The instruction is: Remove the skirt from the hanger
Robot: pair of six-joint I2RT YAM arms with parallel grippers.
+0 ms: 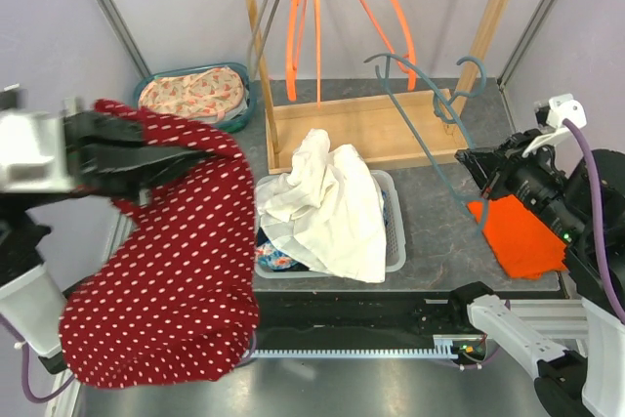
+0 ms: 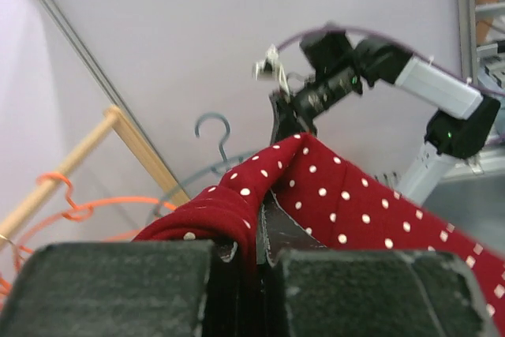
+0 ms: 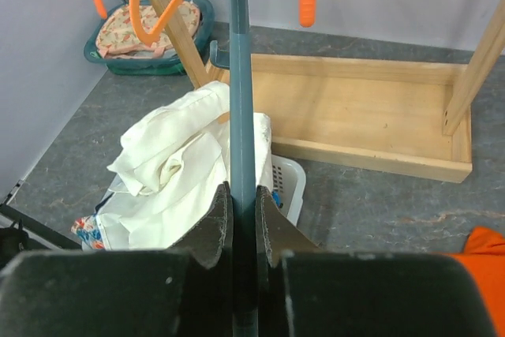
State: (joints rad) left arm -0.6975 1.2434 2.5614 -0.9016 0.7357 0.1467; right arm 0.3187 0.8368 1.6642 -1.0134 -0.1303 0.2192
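The skirt (image 1: pixel 171 280) is dark red with white dots and hangs at the left, clear of the hanger. My left gripper (image 1: pixel 146 168) is shut on its upper edge; in the left wrist view the skirt (image 2: pixel 331 187) bunches between the pads (image 2: pixel 268 262). The hanger (image 1: pixel 430 134) is a bare grey-blue wire frame held out at the right. In the right wrist view its bar (image 3: pixel 241 116) runs straight up between the jaws of my right gripper (image 3: pixel 243 222), which is shut on it.
A white basket (image 1: pixel 395 241) under a heap of cream cloth (image 1: pixel 327 207) stands in the middle. Behind it a wooden rack (image 1: pixel 371 124) carries orange hangers (image 1: pixel 303 17). A teal basket (image 1: pixel 195 95) sits back left, an orange cloth (image 1: pixel 522 236) at the right.
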